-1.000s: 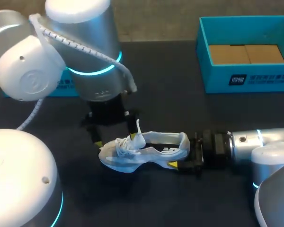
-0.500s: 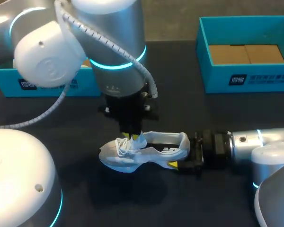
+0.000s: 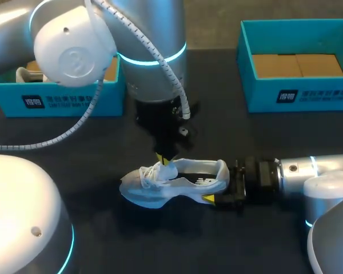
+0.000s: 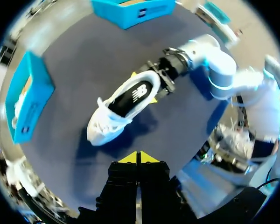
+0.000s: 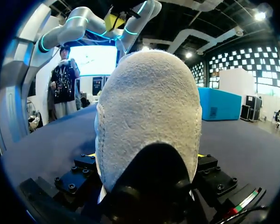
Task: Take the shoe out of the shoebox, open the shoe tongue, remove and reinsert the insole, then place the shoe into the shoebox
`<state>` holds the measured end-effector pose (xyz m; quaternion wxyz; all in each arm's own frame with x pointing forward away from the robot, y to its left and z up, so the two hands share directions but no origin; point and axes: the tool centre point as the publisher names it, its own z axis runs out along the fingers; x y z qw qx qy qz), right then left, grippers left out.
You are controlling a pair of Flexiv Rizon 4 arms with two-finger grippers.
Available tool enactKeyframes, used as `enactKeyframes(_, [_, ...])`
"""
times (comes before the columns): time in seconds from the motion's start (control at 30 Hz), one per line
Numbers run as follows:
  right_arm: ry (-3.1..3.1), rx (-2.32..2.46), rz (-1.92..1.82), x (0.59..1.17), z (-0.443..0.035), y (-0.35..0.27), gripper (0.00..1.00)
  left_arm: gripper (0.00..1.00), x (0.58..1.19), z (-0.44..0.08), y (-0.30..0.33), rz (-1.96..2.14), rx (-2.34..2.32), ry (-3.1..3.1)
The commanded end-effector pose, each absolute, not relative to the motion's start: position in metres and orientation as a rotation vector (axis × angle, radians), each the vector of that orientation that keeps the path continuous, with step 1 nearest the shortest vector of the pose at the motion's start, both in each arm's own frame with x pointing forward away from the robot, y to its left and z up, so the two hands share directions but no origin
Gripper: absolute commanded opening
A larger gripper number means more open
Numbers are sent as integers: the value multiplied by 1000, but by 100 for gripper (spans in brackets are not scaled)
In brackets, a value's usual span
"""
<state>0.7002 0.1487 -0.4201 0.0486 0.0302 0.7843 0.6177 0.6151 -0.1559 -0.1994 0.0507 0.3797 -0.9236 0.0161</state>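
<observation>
A white sneaker [image 3: 170,184] stands upright on the dark table, toe to the left, its black insole [image 4: 136,94] showing through the opening. My right gripper [image 3: 220,185] comes in low from the right and is shut on the heel, one finger on each side. That heel [image 5: 149,116] fills the right wrist view and hides the fingertips. My left gripper [image 3: 164,159] hangs high over the table, short of the shoe. In the left wrist view its yellow tips [image 4: 139,157] are pressed together, nothing is seen between them, and the sneaker [image 4: 121,107] lies ahead.
An open teal shoebox [image 3: 257,85] with a brown cardboard floor stands at the back right. A second teal box [image 3: 63,97] at the back left, partly behind my left arm, holds another white shoe [image 3: 24,74].
My left gripper went from open to shut, and its arm swung right and lifted. The lace end that stood up has dropped. The right gripper and the shoe stayed put.
</observation>
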Motion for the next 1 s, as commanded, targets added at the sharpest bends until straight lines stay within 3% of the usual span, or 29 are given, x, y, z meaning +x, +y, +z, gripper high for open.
enactKeyframes(0.03, [2392,93,1880,700,-420,149,0,0,623,-208,-159,156,471,-2954])
enactKeyframes(0.4, [2392,93,1880,700,-420,149,0,0,641,-223,-179,214,-241,-2954])
enactKeyframes(1.0, [2392,93,1880,700,-420,149,0,0,665,-243,-206,184,-231,-2964])
